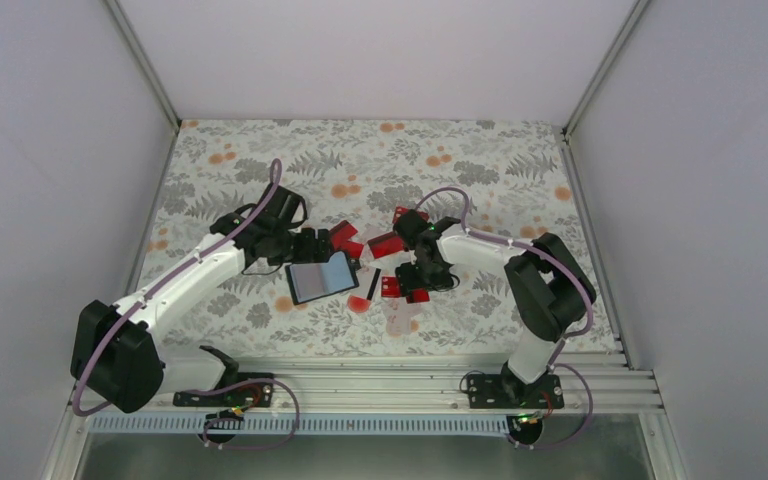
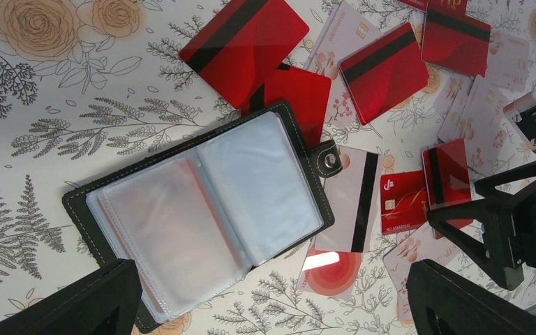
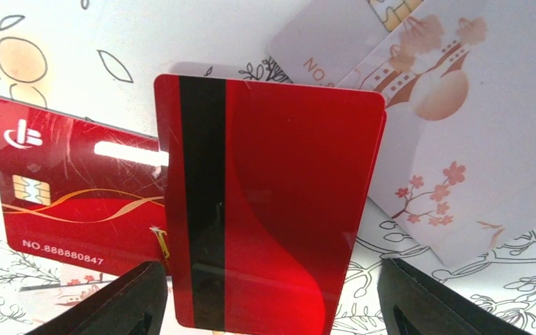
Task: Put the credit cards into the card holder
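**Holder lies open; both grippers spread, neither gripping anything**

Closest to me is the metal rail (image 1: 380, 385) where both arms are bolted, at the near edge of the flower-printed table (image 1: 260, 160).

Just past it, near the middle of the table, the card holder (image 2: 202, 209) lies flat and opened out. Its clear plastic sleeves face up and its snap tab (image 2: 330, 160) points toward the scattered cards. No red card shows inside the sleeves.

The left gripper (image 2: 269, 279) hovers over the holder with its fingers set wide apart and nothing between them.

To the right of the holder, the right gripper (image 3: 269, 293) sits low over the cards. Its fingers straddle a striped red card (image 3: 272, 209), and a gap shows on each side, so it is not pinching the card. That card overlaps a chip card (image 3: 77, 195), red with gold swirls. Pale blossom cards (image 3: 460, 139) lie just beside it.

A white striped card (image 2: 352, 202) touches the holder's tab edge.

Farther back, beyond the holder, four more red cards (image 2: 244, 38) with black stripes lie loose on the cloth. One is partly tucked under the holder's far corner.
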Robot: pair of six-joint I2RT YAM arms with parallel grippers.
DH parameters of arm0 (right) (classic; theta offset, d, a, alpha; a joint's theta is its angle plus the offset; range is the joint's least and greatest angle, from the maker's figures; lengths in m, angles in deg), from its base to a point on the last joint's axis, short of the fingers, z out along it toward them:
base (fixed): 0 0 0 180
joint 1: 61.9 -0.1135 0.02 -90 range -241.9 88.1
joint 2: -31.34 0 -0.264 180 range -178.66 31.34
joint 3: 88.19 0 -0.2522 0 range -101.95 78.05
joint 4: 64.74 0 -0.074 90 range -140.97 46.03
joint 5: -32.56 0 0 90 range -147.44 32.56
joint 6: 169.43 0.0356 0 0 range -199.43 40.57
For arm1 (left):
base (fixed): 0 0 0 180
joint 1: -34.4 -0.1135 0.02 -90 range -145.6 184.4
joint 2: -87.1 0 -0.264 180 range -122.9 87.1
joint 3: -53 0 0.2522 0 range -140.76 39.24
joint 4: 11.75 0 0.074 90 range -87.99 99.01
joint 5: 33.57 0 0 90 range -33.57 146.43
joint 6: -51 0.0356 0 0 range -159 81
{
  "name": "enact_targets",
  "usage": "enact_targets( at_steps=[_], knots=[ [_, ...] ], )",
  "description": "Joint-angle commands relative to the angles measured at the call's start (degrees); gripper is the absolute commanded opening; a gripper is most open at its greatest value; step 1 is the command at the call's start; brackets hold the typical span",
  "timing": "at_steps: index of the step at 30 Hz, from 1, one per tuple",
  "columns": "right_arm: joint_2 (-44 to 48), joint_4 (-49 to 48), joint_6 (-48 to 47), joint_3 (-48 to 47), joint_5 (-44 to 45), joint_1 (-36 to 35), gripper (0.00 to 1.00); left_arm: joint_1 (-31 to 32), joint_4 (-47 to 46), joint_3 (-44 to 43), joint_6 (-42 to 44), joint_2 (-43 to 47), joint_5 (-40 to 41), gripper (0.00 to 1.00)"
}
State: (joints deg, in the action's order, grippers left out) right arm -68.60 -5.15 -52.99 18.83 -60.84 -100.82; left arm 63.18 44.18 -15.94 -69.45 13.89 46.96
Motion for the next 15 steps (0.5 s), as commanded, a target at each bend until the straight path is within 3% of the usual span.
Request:
enact_targets(
  at_steps=[1,6,15],
  knots=[
    [-2.0,-2.1,0.1,1.9,-0.8,0.4,0.74,0.2,0.2,-0.6,-0.3,0.2,0.6,0.95],
    [-3.0,-2.4,0.0,2.5,-0.6,0.4,0.64,0.2,0.3,-0.6,-0.3,0.1,0.8,0.95],
    [-4.3,-2.6,-0.7,2.4,0.0,0.3,0.57,0.2,0.2,-0.7,-0.2,-0.3,1.0,0.95]
  ],
)
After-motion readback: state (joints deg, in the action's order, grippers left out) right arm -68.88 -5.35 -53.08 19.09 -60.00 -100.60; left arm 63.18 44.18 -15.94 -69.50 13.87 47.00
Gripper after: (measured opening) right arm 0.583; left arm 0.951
